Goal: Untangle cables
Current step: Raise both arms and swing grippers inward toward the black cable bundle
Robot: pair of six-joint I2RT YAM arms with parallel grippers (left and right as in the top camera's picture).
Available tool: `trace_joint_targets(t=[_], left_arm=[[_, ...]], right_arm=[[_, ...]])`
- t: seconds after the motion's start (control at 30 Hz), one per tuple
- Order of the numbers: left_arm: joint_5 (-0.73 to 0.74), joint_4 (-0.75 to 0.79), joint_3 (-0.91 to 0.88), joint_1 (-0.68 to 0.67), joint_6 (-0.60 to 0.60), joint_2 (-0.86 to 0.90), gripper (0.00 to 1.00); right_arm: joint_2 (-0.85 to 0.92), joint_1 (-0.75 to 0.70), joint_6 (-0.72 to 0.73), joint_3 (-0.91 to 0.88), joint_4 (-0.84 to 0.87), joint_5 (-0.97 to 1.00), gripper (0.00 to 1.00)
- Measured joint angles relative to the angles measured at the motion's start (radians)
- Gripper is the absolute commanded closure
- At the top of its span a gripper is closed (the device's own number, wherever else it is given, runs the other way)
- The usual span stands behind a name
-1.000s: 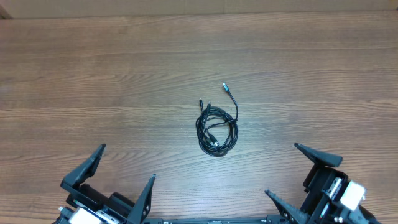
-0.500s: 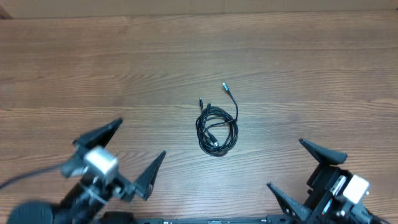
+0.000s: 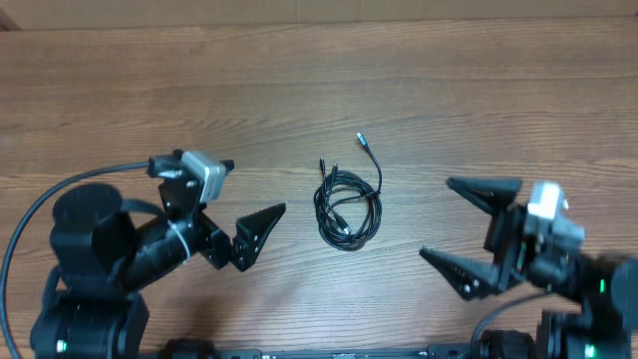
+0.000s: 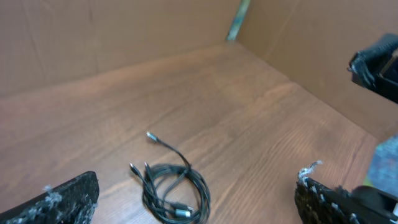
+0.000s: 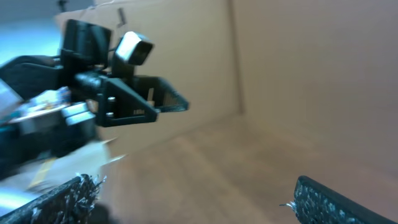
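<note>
Centrally, coiled cables (image 3: 348,206), well apart from the table (image 3: 449,90) edge

Wood-grain counter (image 3: 449,90) stretching wide, brown and streaked. Plain cardboard walls (image 4: 93,31) rise along its far edge, a thin greenish strip (image 4: 236,22) at their corner.

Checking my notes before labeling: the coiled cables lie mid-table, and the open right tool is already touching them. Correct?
No: the open right tool is not touching the cables; bare table separates them, as the overhead view shows. The cables do lie coiled mid-table.
</note>
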Motion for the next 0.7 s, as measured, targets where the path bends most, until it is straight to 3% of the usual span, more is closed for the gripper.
trace_joint_targets(t=[0.3, 0.7], left_arm=[[0.006, -0.046, 0.000, 0.000, 0.000, 0.063, 0.00], [0.007, -0.069, 0.001, 0.000, 0.000, 0.092, 0.01]], right_arm=[[0.318, 0.000, 0.003, 0.045, 0.014, -0.259, 0.00], [0.491, 0.000, 0.005, 0.045, 0.016, -0.338, 0.00]])
